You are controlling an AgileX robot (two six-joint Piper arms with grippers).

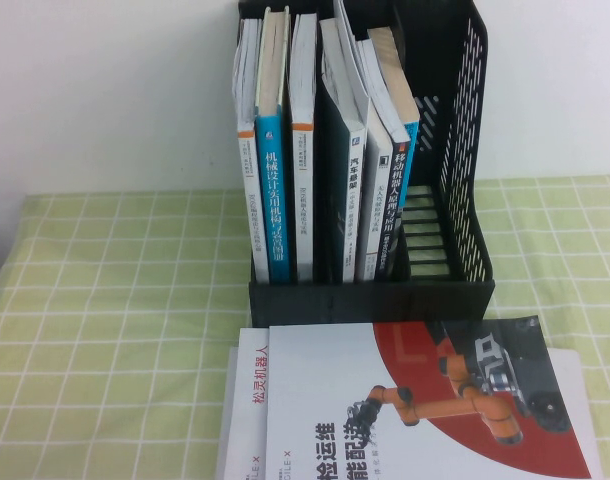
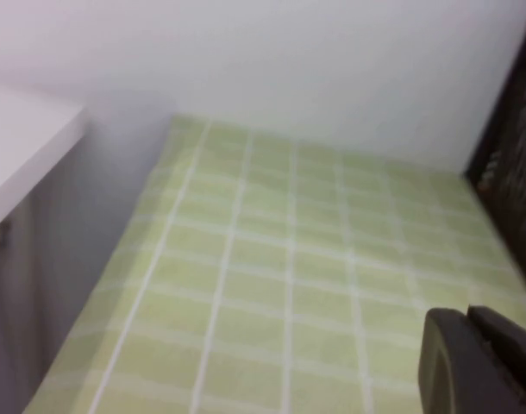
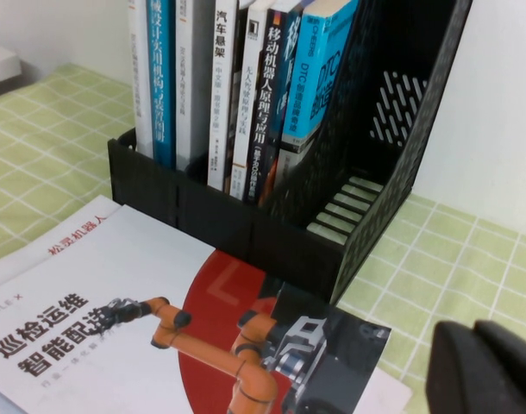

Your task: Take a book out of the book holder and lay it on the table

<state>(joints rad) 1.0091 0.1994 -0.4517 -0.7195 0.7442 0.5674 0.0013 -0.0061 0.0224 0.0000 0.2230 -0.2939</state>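
The book (image 1: 415, 400) lies flat, front up, on the table (image 1: 115, 300) just in front of the book holder (image 1: 370, 300); its white cover shows a dark red curve, an orange robot arm and a black title. It rests on another white book (image 1: 247, 400). The right wrist view shows the book (image 3: 159, 336) and the holder (image 3: 203, 207). My right gripper (image 3: 475, 336) is shut and empty, above the cloth beside the book's corner. My left gripper (image 2: 468, 321) is shut and empty over bare cloth (image 2: 272, 285), left of the holder's wall (image 2: 513, 172). Neither gripper shows in the high view.
Several upright books (image 1: 315, 150) fill the holder's left and middle slots; its rightmost slot (image 1: 425, 230) holds none. A white wall stands behind. A white furniture edge (image 2: 21, 147) borders the table's left side.
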